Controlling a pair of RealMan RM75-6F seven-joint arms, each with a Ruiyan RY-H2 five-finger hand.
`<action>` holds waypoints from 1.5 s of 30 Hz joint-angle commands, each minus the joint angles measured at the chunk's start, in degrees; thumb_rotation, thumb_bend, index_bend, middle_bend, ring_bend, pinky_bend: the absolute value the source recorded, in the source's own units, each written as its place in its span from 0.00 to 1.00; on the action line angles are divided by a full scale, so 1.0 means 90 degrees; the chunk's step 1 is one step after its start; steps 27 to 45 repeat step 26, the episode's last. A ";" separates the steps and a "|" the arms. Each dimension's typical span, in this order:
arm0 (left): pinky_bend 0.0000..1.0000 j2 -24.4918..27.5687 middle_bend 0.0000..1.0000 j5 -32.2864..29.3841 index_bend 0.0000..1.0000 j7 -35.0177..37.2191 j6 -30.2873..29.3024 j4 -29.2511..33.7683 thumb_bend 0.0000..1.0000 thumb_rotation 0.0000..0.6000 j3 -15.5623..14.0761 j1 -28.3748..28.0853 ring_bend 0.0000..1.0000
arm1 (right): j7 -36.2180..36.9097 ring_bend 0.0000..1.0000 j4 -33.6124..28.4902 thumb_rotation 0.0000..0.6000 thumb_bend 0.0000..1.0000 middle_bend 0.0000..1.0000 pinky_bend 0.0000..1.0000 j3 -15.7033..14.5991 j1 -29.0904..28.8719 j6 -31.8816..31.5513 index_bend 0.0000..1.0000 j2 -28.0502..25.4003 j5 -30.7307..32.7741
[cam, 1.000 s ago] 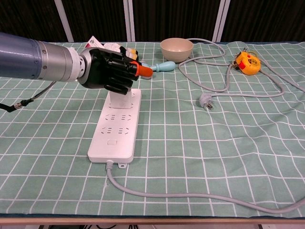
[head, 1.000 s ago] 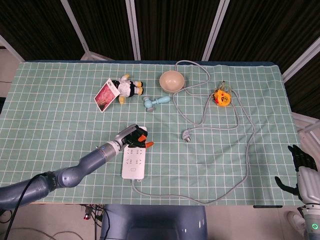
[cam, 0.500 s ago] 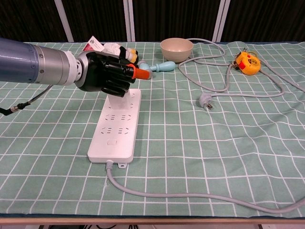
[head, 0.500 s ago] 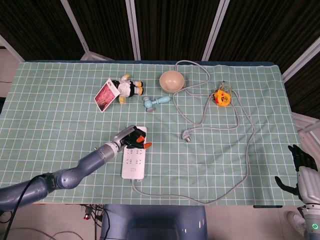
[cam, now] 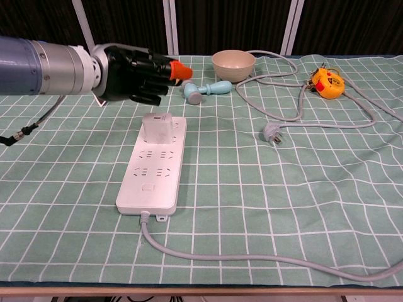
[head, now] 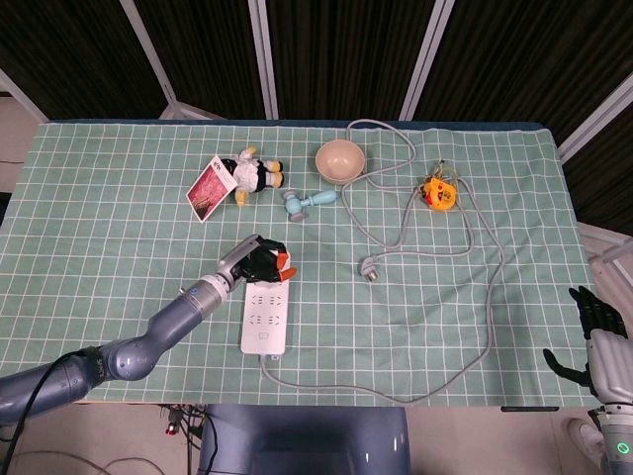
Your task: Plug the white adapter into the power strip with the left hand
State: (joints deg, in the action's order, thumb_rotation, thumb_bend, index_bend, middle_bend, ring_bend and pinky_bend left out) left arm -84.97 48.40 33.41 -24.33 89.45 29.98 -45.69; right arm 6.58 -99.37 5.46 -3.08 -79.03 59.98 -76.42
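The white adapter (cam: 156, 128) stands upright in the far end of the white power strip (cam: 153, 171), which lies on the green checked cloth. My left hand (cam: 135, 72) hovers above and behind the adapter, apart from it, fingers curled in with nothing in them, an orange fingertip (cam: 181, 70) pointing right. In the head view my left hand (head: 259, 264) covers the strip's far end (head: 267, 319) and hides the adapter. My right hand (head: 596, 332) hangs off the table's right front corner, fingers spread, holding nothing.
Behind the strip lie a teal toy hammer (cam: 204, 89), a beige bowl (cam: 233, 63), a plush toy (head: 252, 174) and a red card (head: 207, 190). A grey cable with its loose plug (cam: 272, 133) loops across the right side past a yellow tape measure (cam: 327, 82).
My left hand has let go of the adapter and moved up and back from it. The adapter now stands alone in the strip. The right hand has not moved.
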 commanded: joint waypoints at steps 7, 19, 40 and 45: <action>0.23 0.1431 0.25 0.1626 0.41 -0.1414 -0.1527 0.1656 0.20 1.00 -0.0494 0.0952 0.13 | 0.0001 0.00 0.0072 1.00 0.35 0.00 0.00 -0.0034 0.0000 -0.0049 0.00 0.0004 -0.0147; 0.00 0.2401 0.00 0.3956 0.00 -0.4525 -0.5534 0.1512 0.04 1.00 -0.2600 0.3507 0.00 | -0.0745 0.00 0.0369 1.00 0.35 0.00 0.00 -0.0196 -0.0018 -0.0315 0.00 0.0119 -0.0683; 0.00 0.2123 0.00 0.4175 0.00 -0.4981 -0.6682 0.0474 0.03 1.00 -0.2938 0.4239 0.00 | -0.0860 0.00 0.0408 1.00 0.35 0.00 0.00 -0.0195 -0.0002 -0.0386 0.00 0.0179 -0.0692; 0.00 0.2123 0.00 0.4175 0.00 -0.4981 -0.6682 0.0474 0.03 1.00 -0.2938 0.4239 0.00 | -0.0860 0.00 0.0408 1.00 0.35 0.00 0.00 -0.0195 -0.0002 -0.0386 0.00 0.0179 -0.0692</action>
